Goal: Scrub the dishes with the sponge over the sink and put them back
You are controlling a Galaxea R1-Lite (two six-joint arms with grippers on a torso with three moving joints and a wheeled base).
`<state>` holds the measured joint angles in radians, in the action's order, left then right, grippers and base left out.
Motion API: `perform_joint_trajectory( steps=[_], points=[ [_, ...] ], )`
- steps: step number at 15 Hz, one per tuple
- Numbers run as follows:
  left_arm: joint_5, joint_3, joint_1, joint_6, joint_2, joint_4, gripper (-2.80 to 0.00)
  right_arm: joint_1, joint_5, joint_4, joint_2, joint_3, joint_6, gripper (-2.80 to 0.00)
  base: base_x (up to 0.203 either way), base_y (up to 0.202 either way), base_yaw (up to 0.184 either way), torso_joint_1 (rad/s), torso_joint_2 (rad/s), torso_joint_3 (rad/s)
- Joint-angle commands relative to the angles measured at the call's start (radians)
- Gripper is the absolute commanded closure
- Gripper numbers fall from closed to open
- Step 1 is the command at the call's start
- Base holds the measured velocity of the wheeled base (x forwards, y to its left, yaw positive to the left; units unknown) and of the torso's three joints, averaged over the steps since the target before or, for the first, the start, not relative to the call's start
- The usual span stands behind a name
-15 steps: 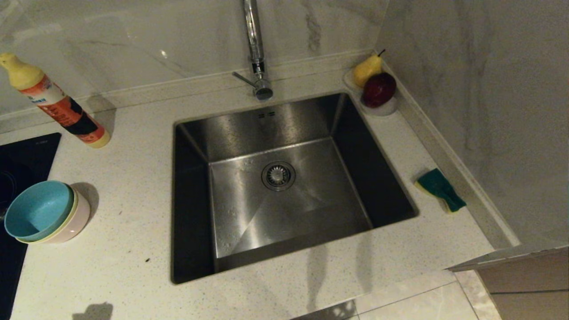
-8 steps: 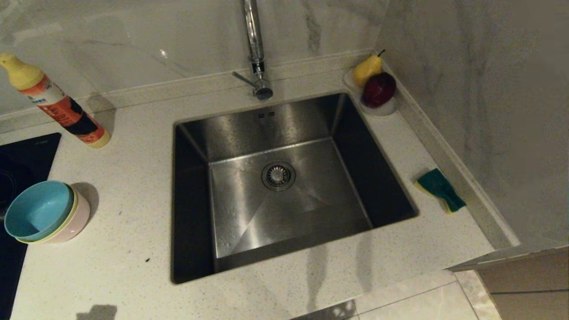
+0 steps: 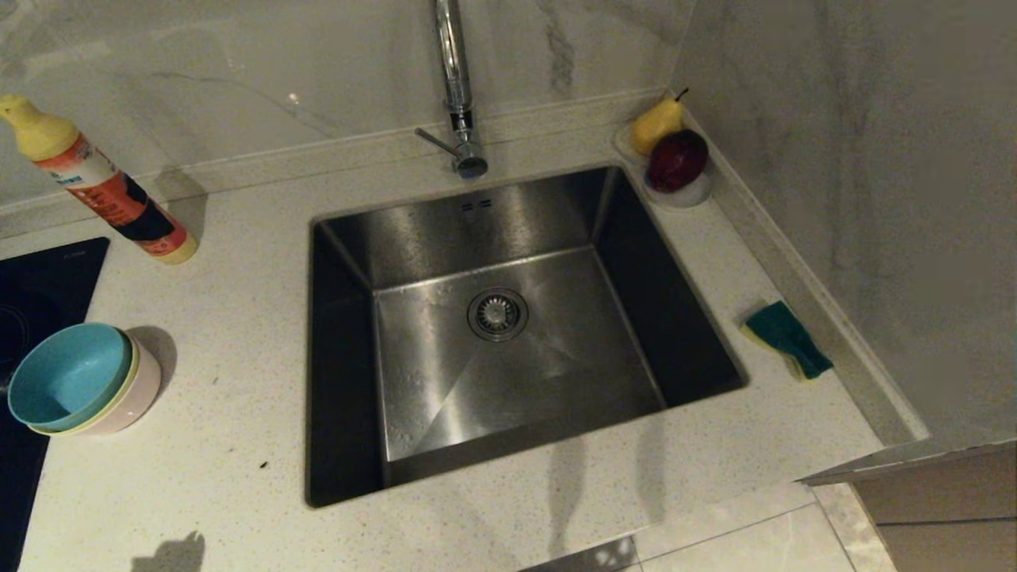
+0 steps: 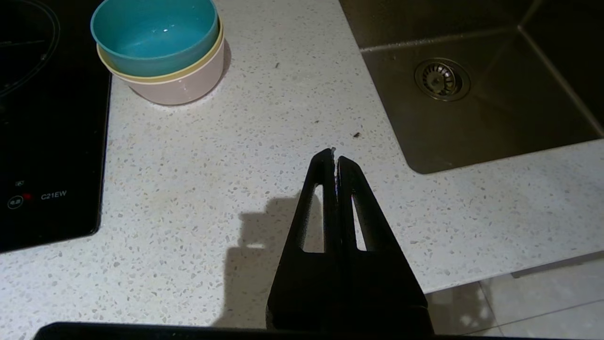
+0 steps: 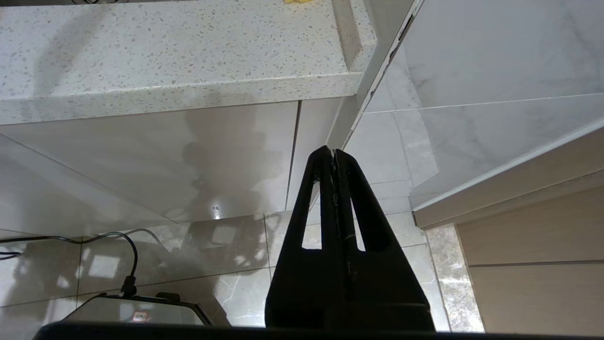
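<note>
We see left gripper: matte black, two long tapered fingers, each with narrow triangular slot cut through. Thin pale seam runs where inner faces meet. Fingers widen into solid black block at base; black curved housing edge below. Right gripper: same build, same black finish, same slotted fingers, faint scuffs along inner seam. We spot no markings, screws or cables on either.
</note>
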<state>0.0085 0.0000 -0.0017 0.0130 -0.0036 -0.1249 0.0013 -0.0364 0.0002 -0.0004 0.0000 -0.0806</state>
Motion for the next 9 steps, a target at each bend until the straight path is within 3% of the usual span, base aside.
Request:
perform_joint_trajectory(
  steps=[1,9],
  points=[
    [0.001,0.040,0.000,0.001,0.002,-0.001,0.00,0.000,0.000,0.000,0.000,0.000,-0.001,0.00,0.000,0.000,0.000,0.000,0.00,0.000],
    [0.001,0.040,0.000,0.001,0.002,-0.001,0.00,0.000,0.010,-0.002,0.000,-0.001,0.039,0.00,0.000,0.000,0.000,0.000,0.00,0.000]
  ],
)
